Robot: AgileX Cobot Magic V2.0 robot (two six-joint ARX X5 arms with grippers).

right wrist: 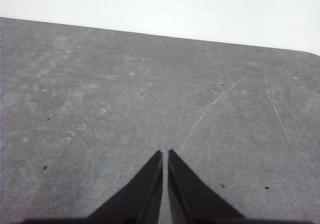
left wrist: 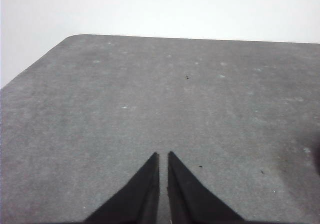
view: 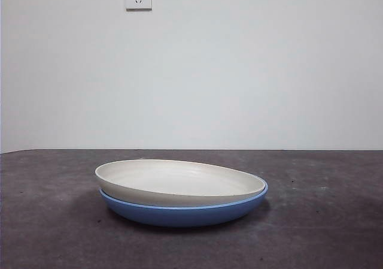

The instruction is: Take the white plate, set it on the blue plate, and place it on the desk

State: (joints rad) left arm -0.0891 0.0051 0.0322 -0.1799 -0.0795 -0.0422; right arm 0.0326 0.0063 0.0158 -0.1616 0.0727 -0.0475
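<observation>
Resting inside the blue plate, slightly tilted, the white plate is already stacked on the desk, so the task looks essentially done; left gripper and right gripper wait over bare desk, jaws nearly closed, holding nothing

No readable text, labels or signs anywhere.

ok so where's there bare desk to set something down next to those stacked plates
The desk is bare on both sides of the stack and in front of it. The only crowded spot is the middle, where the white plate sits tilted in the blue plate. The left end effector and right end effector hang shut over bare desk, away from the plates.
</observation>
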